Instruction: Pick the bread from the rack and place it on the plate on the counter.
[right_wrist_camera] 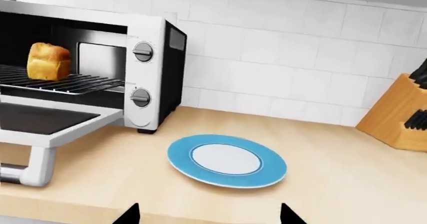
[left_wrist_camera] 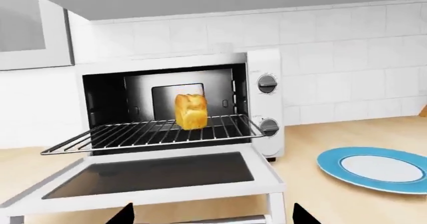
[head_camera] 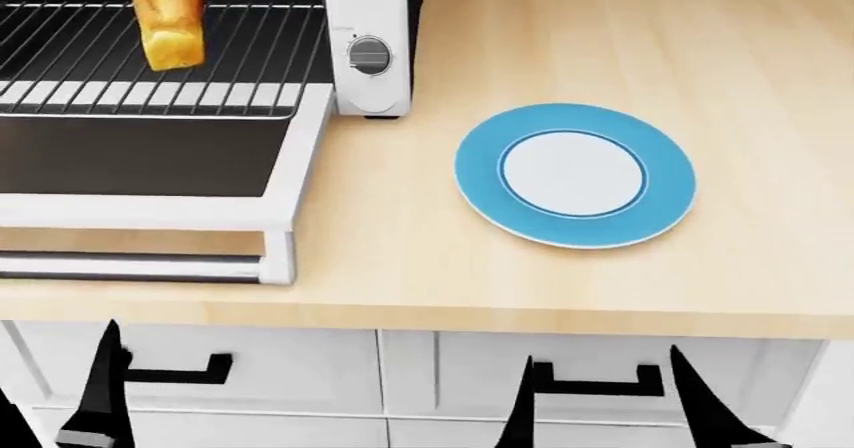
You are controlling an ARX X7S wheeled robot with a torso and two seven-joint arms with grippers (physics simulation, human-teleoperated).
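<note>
The bread [head_camera: 168,21], a small golden-brown loaf, stands on the wire rack [head_camera: 80,53] pulled out of the white toaster oven [head_camera: 367,38]. It also shows in the left wrist view [left_wrist_camera: 191,111] and the right wrist view [right_wrist_camera: 48,61]. The blue-rimmed plate [head_camera: 575,174] lies on the beige counter [head_camera: 747,88], right of the oven. My left gripper [head_camera: 47,418] and right gripper [head_camera: 607,413] hang low in front of the drawers, both open and empty, well short of the bread. Each wrist view shows only the two dark fingertips [left_wrist_camera: 123,216] [right_wrist_camera: 130,216], wide apart.
The oven door [head_camera: 147,183] lies open and flat, jutting toward me over the counter, with its handle bar at the front. A wooden knife block [right_wrist_camera: 400,114] stands at the far right by the tiled wall. White drawers with black handles [head_camera: 180,373] sit below.
</note>
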